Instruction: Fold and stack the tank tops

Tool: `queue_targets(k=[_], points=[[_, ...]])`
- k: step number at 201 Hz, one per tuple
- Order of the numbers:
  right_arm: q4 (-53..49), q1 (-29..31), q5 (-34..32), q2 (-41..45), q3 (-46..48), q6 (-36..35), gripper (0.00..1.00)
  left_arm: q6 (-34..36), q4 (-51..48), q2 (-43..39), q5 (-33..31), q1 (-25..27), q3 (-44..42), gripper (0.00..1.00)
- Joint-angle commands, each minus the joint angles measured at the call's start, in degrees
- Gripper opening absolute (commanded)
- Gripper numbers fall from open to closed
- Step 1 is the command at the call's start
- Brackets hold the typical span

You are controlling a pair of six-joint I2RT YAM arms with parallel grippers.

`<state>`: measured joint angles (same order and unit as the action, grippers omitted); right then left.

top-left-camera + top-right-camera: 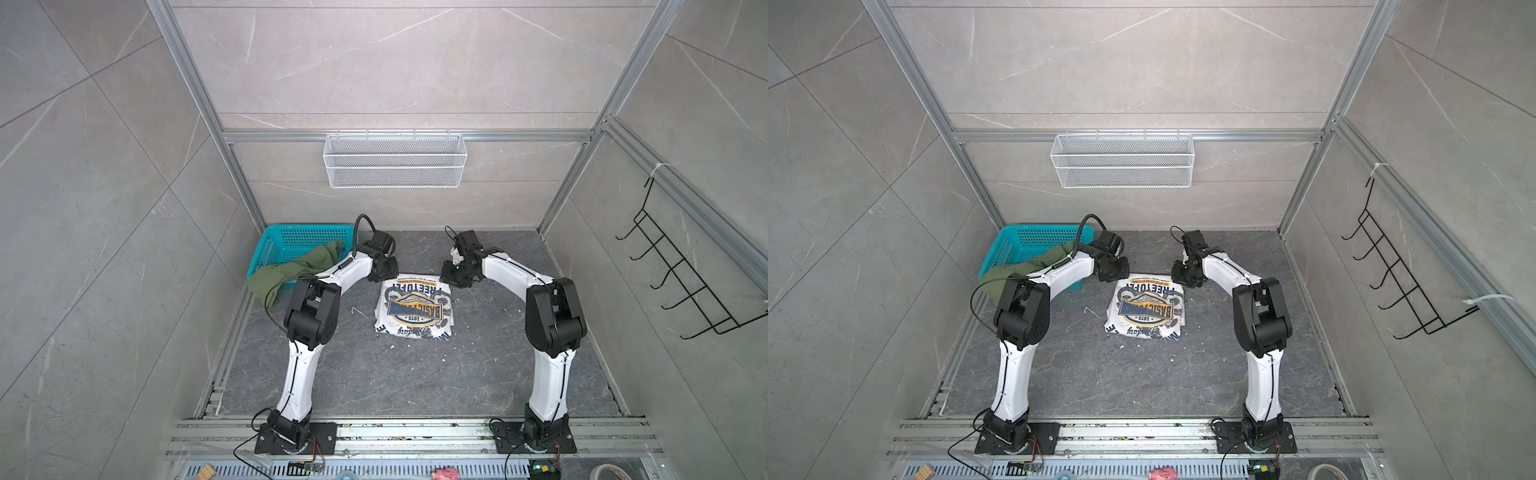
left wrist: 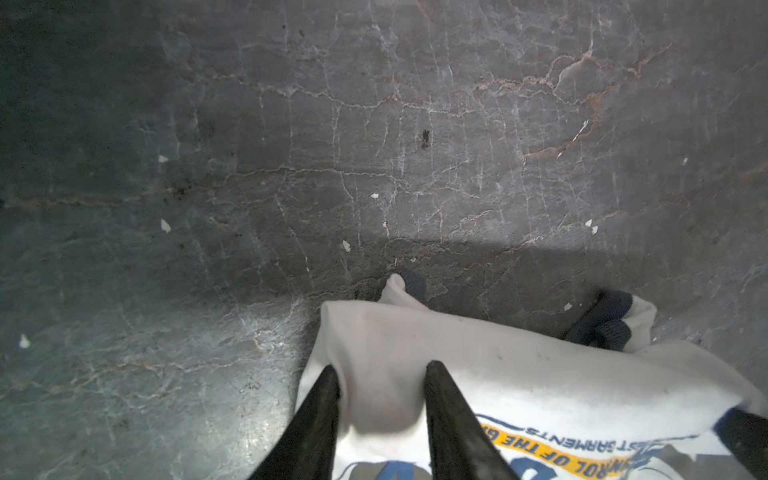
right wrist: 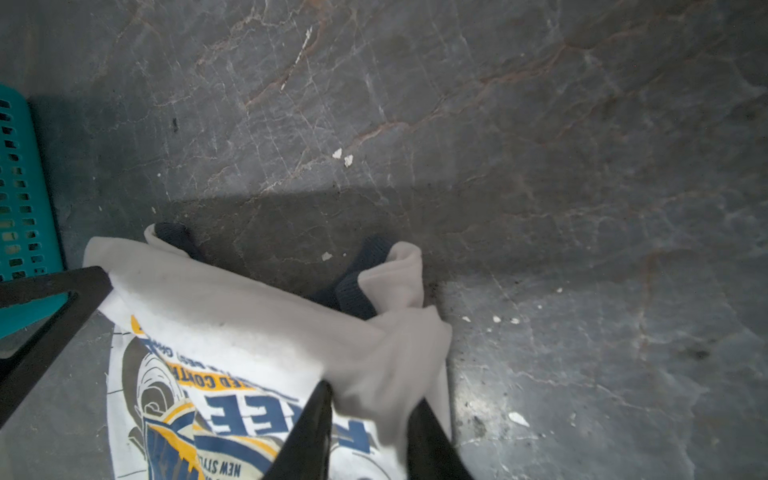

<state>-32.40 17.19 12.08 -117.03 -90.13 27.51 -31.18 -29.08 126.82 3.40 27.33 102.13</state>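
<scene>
- My left pincer (image 2: 382, 370) is down on the far left corner of the white tank top (image 2: 415, 332). A hump of its white cloth fills the gap between my two black fingers (image 2: 440, 399), and they are clamped on it.
- My right pincer (image 3: 372, 395) is at the far right corner of the same top. The cloth there is bunched and drawn up between the fingers, so this one is closed on the fabric too.
- In both top views the white tank top (image 1: 415, 309) lies as a folded rectangle in the middle of the table (image 1: 415, 382), between my two arms. Its blue-and-yellow print faces up.
- Its far edge runs from my left pincer (image 1: 384, 272) across to my right pincer (image 1: 455, 276). The rest of the top spreads from that edge toward my bases, clear of both pincers.
- The navy trim (image 3: 357, 286) pokes out from under the far edge, just beyond my right fingers. It also shows past the corner held by my left.
- In the right wrist view a finger of my left pincer (image 3: 54, 291) touches the opposite corner of the cloth, with the teal basket (image 3: 16, 187) just beside it.
- The olive tank top (image 1: 291, 270) is draped over the near rim of the teal basket (image 1: 291, 239) in the far left corner, partly hanging outside it.
- It lies to the left of my left pincer, behind that forearm, and neither pincer touches it. It is well apart from my right pincer.
</scene>
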Motion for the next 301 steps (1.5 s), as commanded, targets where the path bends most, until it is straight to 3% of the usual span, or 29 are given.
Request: queue_targets(k=[1, 45, 75, 130, 154, 163, 204, 236, 274, 279, 284, 301], points=[[-1.2, 0.1, 0.3, -1.4, -2.5, 0.0, 0.21, 0.6, 0.3, 0.2, 0.4, -0.2, 2.6, 0.26], [-3.3, -0.7, -2.8, -2.2, -5.4, 1.7, 0.08, -2.6, 1.1, -0.8, -4.0, -0.7, 3.5, 0.00], [-4.0, -2.0, -2.9, -4.8, -7.7, 2.3, 0.06, -5.6, 1.8, 0.5, -4.6, -2.0, 4.8, 0.00], [-6.3, -2.9, -4.6, -12.6, -12.7, 1.9, 0.04, -5.7, -6.7, 11.6, -4.5, -2.3, 15.6, 0.00], [-7.3, -3.1, -5.9, -13.1, -14.1, 1.5, 0.06, -4.9, -8.5, 12.7, -4.7, -2.3, 17.1, 0.10], [-8.2, -3.2, -6.6, -12.8, -14.7, 1.2, 0.11, -4.2, -9.6, 12.7, -5.1, -2.3, 18.0, 0.15], [-11.3, -3.1, -10.3, -5.6, -13.6, -0.7, 0.54, -1.1, -13.9, 5.0, -8.8, -2.1, 18.7, 0.44], [-10.7, -1.2, -9.7, 3.4, -6.0, -1.8, 0.69, 1.4, -15.6, -3.5, -9.9, -0.9, 14.6, 0.60], [-9.3, 9.1, -14.3, 13.3, 5.7, -0.8, 0.83, 0.2, -10.0, -18.0, -10.8, 1.0, -4.6, 0.68], [-9.3, 11.1, -15.2, 13.7, 6.4, -0.4, 0.87, -0.5, -8.5, -20.6, -10.7, 1.0, -8.2, 0.69], [-9.8, 12.9, -16.1, 13.8, 6.9, 0.1, 0.98, -1.2, -6.7, -23.4, -10.8, 1.0, -12.2, 0.69], [-12.3, 17.5, -18.4, 12.3, 6.6, 3.7, 0.99, -3.0, -0.8, -33.2, -11.9, 0.9, -23.3, 0.72]])
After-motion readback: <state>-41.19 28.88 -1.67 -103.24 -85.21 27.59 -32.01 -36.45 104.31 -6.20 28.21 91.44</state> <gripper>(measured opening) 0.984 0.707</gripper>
